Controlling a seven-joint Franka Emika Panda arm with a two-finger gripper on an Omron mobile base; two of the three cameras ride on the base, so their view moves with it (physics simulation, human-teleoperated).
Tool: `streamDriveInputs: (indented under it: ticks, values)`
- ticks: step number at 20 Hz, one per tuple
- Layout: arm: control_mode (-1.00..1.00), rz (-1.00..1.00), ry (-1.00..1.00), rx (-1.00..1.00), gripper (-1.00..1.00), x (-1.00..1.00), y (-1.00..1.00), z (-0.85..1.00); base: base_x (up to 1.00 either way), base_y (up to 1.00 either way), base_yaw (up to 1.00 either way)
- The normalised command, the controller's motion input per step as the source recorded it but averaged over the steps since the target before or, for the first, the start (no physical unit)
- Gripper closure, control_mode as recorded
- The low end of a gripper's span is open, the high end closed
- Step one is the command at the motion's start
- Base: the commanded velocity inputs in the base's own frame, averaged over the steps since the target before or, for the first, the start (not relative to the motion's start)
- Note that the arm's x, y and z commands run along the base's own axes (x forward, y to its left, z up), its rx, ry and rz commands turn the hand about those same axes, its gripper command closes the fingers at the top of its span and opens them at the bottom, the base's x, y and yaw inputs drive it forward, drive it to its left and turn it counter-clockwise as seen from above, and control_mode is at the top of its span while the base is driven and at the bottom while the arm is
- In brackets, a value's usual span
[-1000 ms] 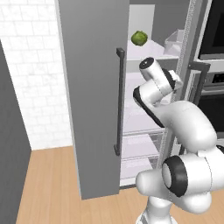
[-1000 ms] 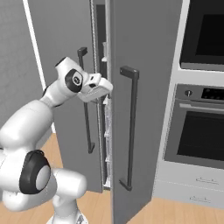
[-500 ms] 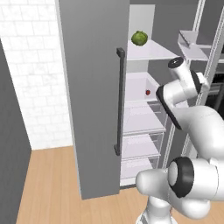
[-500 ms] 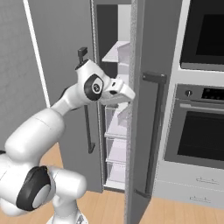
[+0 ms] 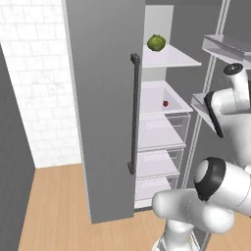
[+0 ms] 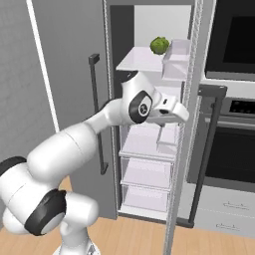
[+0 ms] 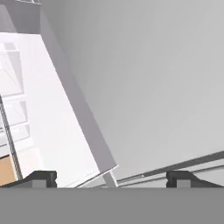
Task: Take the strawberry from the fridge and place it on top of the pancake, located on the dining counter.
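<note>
While the right-hand door of the fridge [image 5: 105, 98] stands swung wide, the white shelves inside are laid open to the room. The strawberry [image 5: 165, 103] sits as a small red dot on the middle shelf [image 5: 169, 98], toward its back, one level below the top shelf where a round green vegetable [image 5: 156, 42] rests. The gripper [image 7: 111, 177] is empty, with its two dark fingertips [image 7: 41, 177] standing far apart; nothing lies between them. In the right base view the hand [image 6: 167, 112] hangs at the front edge of the open fridge, roughly level with the middle shelf and close to the door's racks [image 6: 177, 60]. The hand view looks across flat grey door panel and white inner wall, so the fingers do not appear to point at the berry yet.

The deciding relation: the strawberry lies deeper inside the cabinet than the fingers, back and toward the handle side of the closed left door, at about the same height. The berry is too small here to tell any long axis or which way its green top faces. By judgement, the reach is not yet begun; the wrist would need to turn inward before any advance along the shelf.
</note>
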Motion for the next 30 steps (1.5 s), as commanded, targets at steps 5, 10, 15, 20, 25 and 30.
streamDriveInputs:
  ticks: [5, 10, 15, 20, 25, 30]
  values:
    - [-1.0, 0.0, -0.08, 0.01, -1.0, -0.11, -0.08, 0.02, 0.0, 0.0, 0.0]
    - [-1.0, 0.0, -0.2, 0.0, -1.0, -0.55, 0.51, 0.01, 0.0, 0.0, 0.0]
    - [-1.0, 0.0, -0.09, 0.0, -1.0, -0.37, 0.97, 0.0, 0.0, 0.0, 0.0]
    - [-1.0, 0.02, -0.03, 0.0, -1.0, -0.05, 1.0, 0.0, 0.0, 0.0, 0.0]
    - [-1.0, 0.15, 0.0, 0.01, -1.0, -0.07, 0.96, 0.0, 0.0, 0.0, 0.0]
    - [-1.0, 0.18, 0.04, 0.08, -1.0, -0.46, 0.61, -0.01, 0.0, 0.0, 0.0]
